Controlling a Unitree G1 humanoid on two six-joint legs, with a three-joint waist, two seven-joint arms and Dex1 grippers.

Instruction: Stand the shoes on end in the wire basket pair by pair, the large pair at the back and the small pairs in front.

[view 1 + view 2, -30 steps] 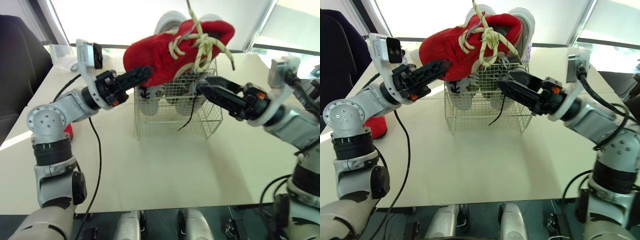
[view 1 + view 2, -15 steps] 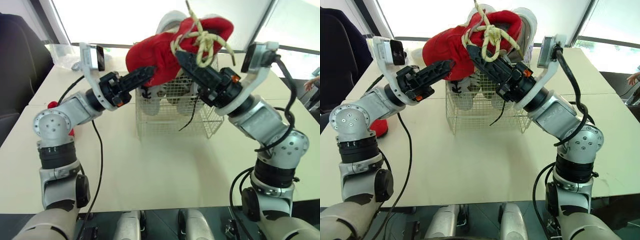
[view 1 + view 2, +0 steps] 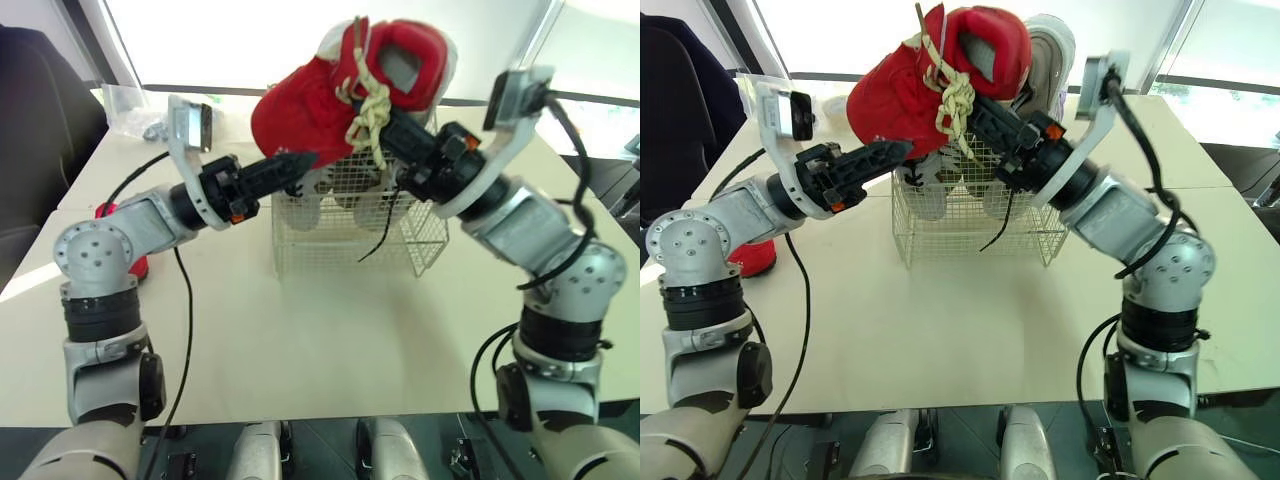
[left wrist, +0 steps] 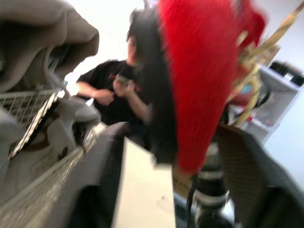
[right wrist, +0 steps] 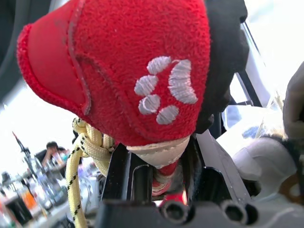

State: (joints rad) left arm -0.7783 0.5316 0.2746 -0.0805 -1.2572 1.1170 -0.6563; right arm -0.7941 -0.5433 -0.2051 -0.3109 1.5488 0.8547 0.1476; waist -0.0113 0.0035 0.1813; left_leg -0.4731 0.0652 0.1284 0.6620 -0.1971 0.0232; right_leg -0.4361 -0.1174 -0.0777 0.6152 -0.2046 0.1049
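A red fleece shoe [image 3: 310,100] with cream laces hangs tilted above the wire basket [image 3: 340,240]. My right gripper [image 3: 388,122] is shut on its tongue and lace area; in the right wrist view the fingers clamp the white lining under the red shoe [image 5: 142,61]. My left gripper [image 3: 295,163] stands open at the toe, and the left wrist view has the red shoe [image 4: 199,71] loose between the spread fingers [image 4: 104,180]. A large grey pair [image 3: 1050,50] stands at the basket's back, with small pale shoes [image 3: 925,185] in front of it.
A second red shoe [image 3: 750,255] lies on the table behind my left arm. A clear plastic bag [image 3: 125,105] sits at the far left corner, and a dark chair [image 3: 40,130] stands beside the table. A person in a black shirt [image 4: 109,90] is in the background.
My right gripper has risen to the shoe and shut on its tongue and laces. The shoe has tipped so its opening faces me. My left gripper has opened off the toe.
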